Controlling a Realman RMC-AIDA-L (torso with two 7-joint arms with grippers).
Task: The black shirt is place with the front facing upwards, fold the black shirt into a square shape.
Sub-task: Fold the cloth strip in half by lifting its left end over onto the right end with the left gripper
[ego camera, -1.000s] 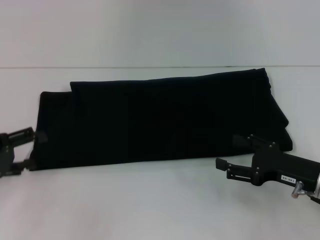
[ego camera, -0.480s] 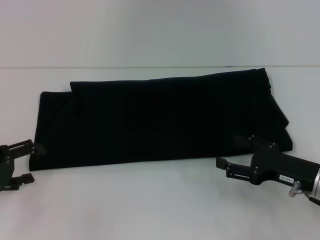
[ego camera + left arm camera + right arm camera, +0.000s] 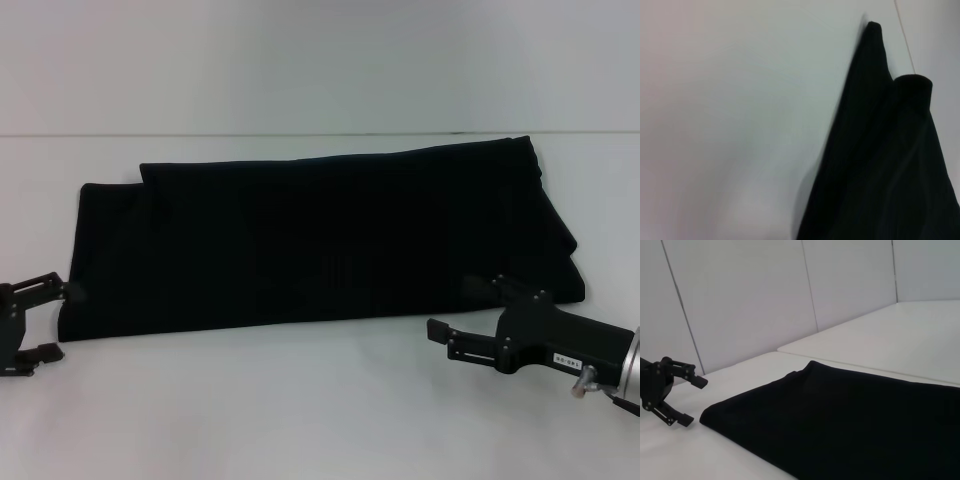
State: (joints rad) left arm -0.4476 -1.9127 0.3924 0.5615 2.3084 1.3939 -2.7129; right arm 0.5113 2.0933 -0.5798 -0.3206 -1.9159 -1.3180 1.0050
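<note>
The black shirt [image 3: 320, 240] lies on the white table [image 3: 300, 420], folded into a long band that runs left to right; its lettering is hidden. My left gripper [image 3: 60, 320] is open and empty, just off the band's near left corner. It also shows in the right wrist view [image 3: 694, 401], apart from the cloth [image 3: 850, 420]. My right gripper [image 3: 453, 306] is open and empty at the band's near right corner, its upper finger over the cloth edge. The left wrist view shows the shirt's [image 3: 890, 165] left end.
Bare white table lies in front of the shirt and to its left. A seam line [image 3: 300, 134] crosses the table behind the shirt. White wall panels [image 3: 765, 290] stand beyond the table's left side.
My left gripper has drawn back from the shirt's near left corner, toward the left and front. My right gripper has shifted slightly toward the front. The shirt has not moved.
</note>
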